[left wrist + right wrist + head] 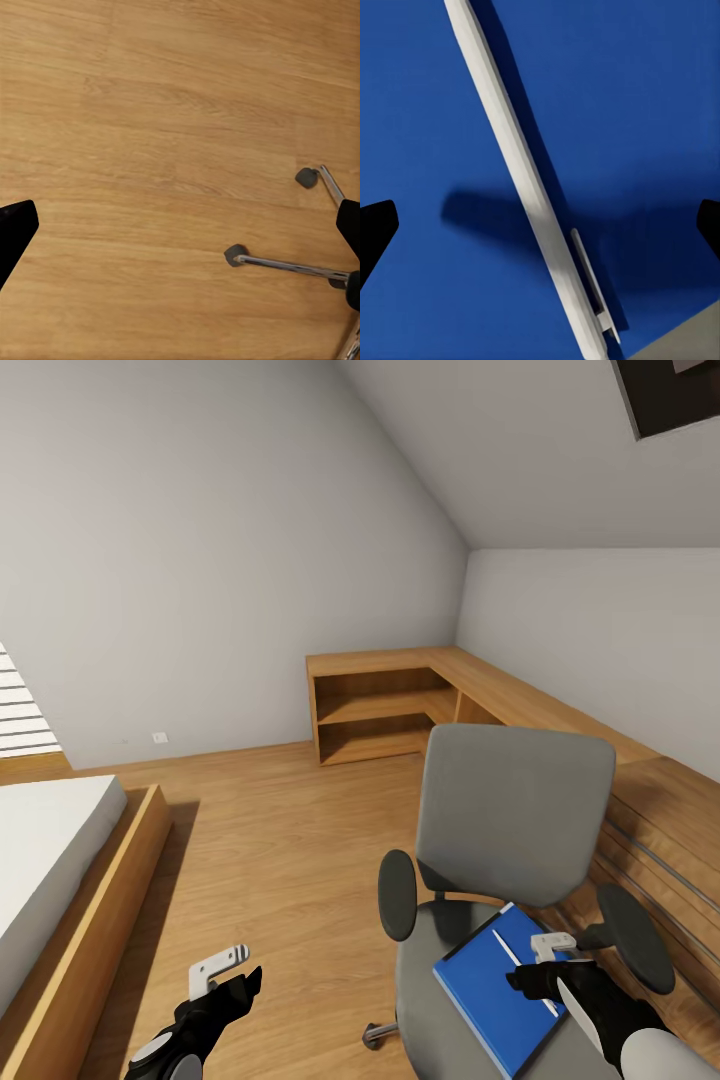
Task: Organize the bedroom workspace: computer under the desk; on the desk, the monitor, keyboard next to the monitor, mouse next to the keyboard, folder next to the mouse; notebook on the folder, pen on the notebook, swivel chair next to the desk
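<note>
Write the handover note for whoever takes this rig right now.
Right gripper: jaws open, hanging over the pen, nothing held.
Left gripper: open and empty above the floor beside the swivel chair.
The pen lies on the folder, which lies on the chair seat.
Done: nothing visible yet.
Left: grip the pen, move the folder to the desk, stack the items, then place the chair.

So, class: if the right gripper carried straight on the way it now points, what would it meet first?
Most likely the pen, lying on the blue folder between the open fingertips of the right gripper. Just beside the pen, it would meet the folder instead.
</note>
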